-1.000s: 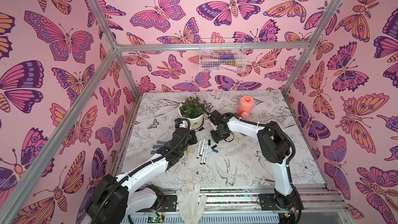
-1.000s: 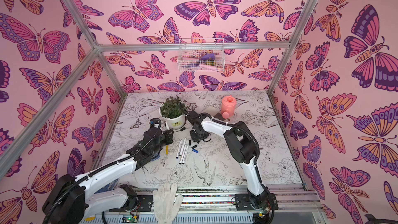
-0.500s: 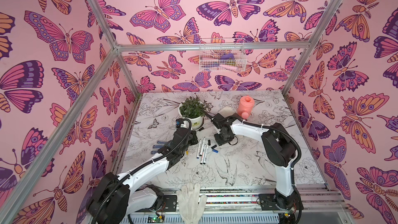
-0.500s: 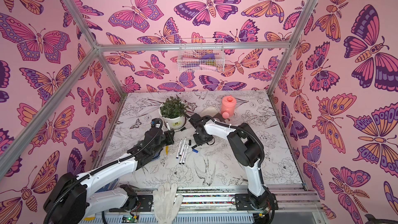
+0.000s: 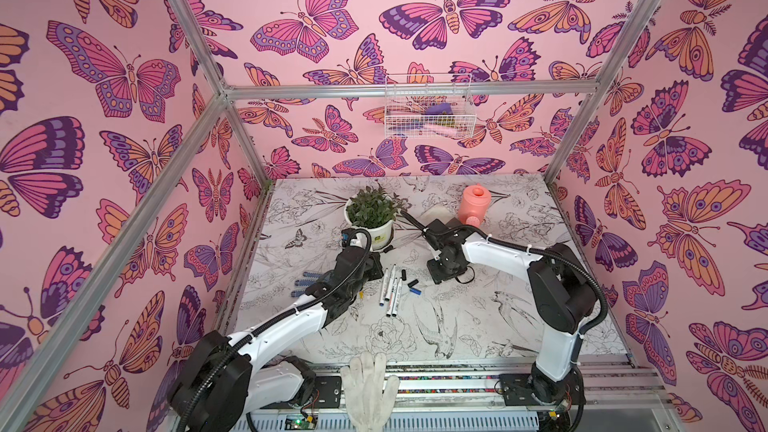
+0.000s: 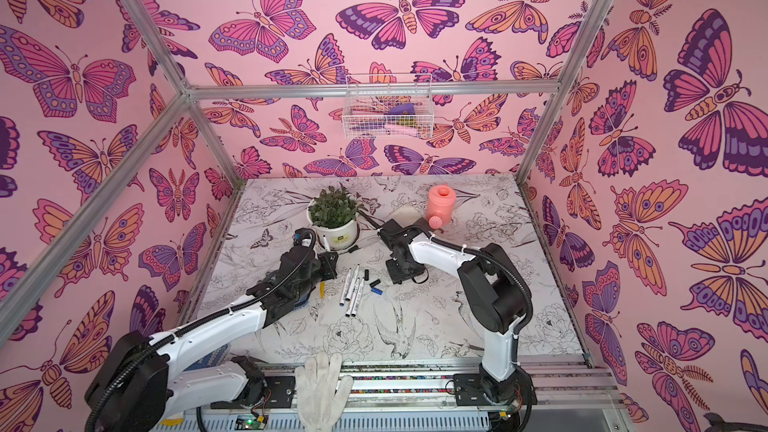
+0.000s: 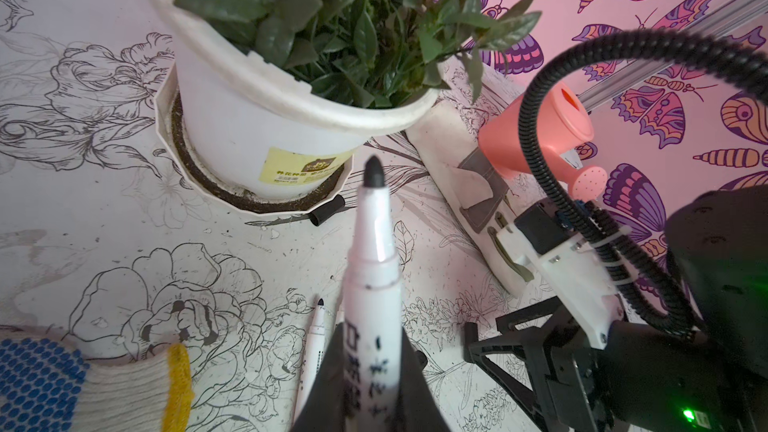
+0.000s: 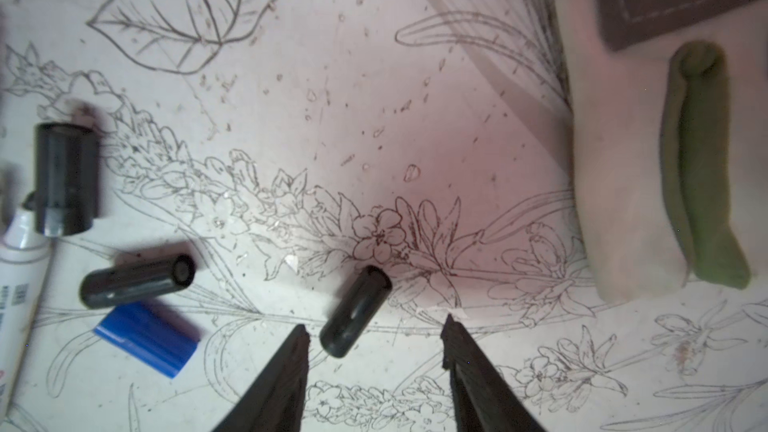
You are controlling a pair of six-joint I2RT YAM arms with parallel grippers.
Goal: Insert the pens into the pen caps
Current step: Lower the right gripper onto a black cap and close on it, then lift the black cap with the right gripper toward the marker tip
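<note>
Pen [image 7: 371, 276] in L end effector [image 7: 371, 340], tip twd plant pot [image 7: 257, 130].

The right gripper [image 8: 377, 323] has slid a little away from the pens [image 5: 390, 290], to the right in both top views, and its jaws have spread wider. That arm's elbow [image 5: 559, 284] has swung farther outward.

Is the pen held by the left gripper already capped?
No: the pen clamped in the left gripper shows a bare dark tip, with no cap on it.
</note>
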